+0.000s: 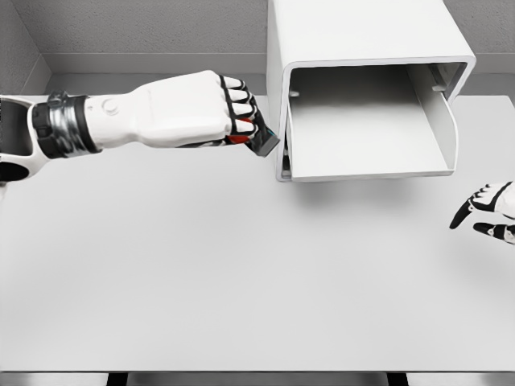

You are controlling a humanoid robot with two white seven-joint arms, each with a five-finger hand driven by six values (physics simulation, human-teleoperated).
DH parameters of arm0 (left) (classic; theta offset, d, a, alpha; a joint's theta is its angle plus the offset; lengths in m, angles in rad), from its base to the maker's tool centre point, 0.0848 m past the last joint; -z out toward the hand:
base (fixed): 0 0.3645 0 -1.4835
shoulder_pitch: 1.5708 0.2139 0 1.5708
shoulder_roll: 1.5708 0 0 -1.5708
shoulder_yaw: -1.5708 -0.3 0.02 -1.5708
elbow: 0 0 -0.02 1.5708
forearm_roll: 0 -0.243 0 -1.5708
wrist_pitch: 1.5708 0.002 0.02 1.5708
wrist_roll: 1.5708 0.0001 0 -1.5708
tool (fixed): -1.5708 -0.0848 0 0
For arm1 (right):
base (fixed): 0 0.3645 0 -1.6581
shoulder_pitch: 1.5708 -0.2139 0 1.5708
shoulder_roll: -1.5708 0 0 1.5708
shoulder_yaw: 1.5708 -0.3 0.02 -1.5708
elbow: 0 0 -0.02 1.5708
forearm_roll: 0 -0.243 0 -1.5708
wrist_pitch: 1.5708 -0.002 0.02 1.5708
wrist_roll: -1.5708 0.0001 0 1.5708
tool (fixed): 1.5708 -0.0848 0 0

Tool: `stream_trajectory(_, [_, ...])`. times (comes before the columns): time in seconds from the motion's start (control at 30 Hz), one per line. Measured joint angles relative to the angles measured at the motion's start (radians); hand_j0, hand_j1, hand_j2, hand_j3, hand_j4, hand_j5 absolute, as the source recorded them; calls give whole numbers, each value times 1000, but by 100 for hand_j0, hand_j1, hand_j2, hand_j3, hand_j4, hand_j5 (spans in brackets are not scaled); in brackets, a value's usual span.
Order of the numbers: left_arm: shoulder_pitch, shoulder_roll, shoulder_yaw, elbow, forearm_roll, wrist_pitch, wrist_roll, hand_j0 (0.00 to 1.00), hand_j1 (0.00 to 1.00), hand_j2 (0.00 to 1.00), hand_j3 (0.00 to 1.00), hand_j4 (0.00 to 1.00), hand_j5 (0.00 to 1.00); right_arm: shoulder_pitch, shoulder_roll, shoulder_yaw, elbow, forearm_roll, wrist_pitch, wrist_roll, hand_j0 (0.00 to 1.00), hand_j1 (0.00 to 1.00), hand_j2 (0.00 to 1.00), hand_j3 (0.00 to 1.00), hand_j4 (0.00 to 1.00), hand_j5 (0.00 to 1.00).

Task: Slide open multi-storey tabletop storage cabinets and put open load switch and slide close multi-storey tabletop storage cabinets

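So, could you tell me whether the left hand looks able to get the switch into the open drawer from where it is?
Probably yes. The left hand holds the switch beside the drawer, which is open and looks empty, with nothing between them.

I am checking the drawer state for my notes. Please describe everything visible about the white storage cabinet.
The storage cabinet is a white, smooth, plastic-looking box with rounded corners, standing at the far side of the table, right of centre. Its drawer is slid open toward the camera and looks empty. The left hand, shut on a small dark load switch, is close to the drawer's left front corner; contact cannot be told.
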Motion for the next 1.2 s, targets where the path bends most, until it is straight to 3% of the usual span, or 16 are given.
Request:
stream_trajectory(0.3, [-32, -39, -12, 23, -2, 0, -1, 48, 48, 48, 48, 48, 48, -21, 32, 33, -1, -3, 0, -2, 53, 53, 53, 53, 53, 53])
stream_trajectory(0.6, [-103, -102, -56, 77, -3, 0, -2, 48, 48, 48, 48, 48, 48, -32, 37, 37, -1, -1, 0, -2, 54, 54, 54, 54, 54, 54])
stream_trajectory(0.73, [-129, -142, -80, 105, -8, 0, -2, 48, 48, 48, 48, 48, 48, -83, 36, 37, -1, -13, 0, -6, 54, 54, 54, 54, 54, 54])
stream_trajectory(1.2, [-221, -272, -158, 220, -33, 0, -2, 49, 49, 49, 49, 49, 49, -78, 36, 81, -1, -37, 0, -7, 55, 55, 55, 55, 55, 55])
